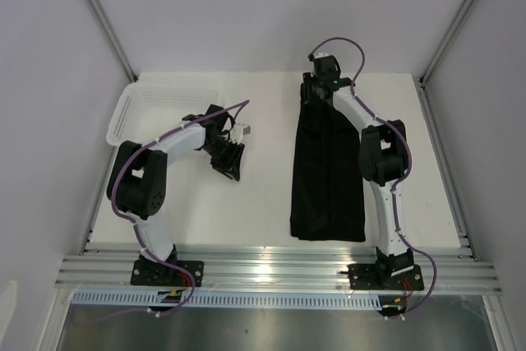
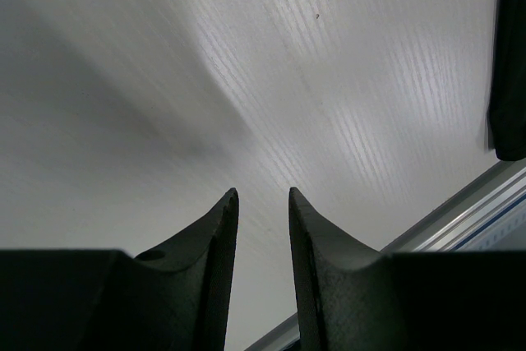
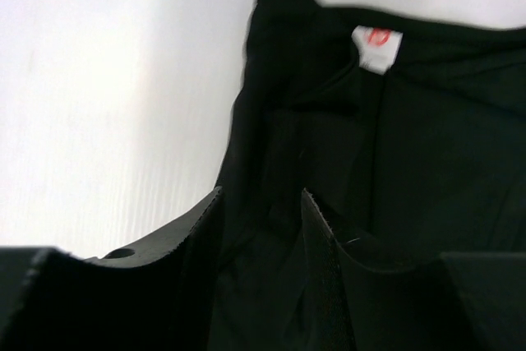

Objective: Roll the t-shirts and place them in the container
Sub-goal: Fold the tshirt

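**Pincers spread, black shirt folded long on the right of the table**

Closest to the lens on my right wrist are the two dark fingers of my right pincer (image 3: 261, 195), spread apart. Black cloth fills the gap between them. I cannot tell whether the tips touch the cloth or hang just above it. That cloth is the t-shirt (image 1: 326, 178), and its small pale label (image 3: 376, 45) with a red mark sits at the neck, just beyond my fingers.

From above, the t-shirt lies on the right half of the white table (image 1: 263, 203). It is folded into a long narrow strip running from far to near. Its near end stops just short of the metal rail (image 1: 271, 273) where my bases are bolted. Its far end, the collar end, lies under my right pincer close to the far edge of the table. My right arm reaches out along the right side of the strip and crosses over its upper right part.

My left pincer (image 2: 263, 193) is also spread, with nothing between its fingers and only bare table below them. It sits well to the left of the t-shirt, whose dark edge just shows at the right border of my left wrist view. The white mesh basket (image 1: 136, 108) stands in the far left corner of the table, beside my left arm.
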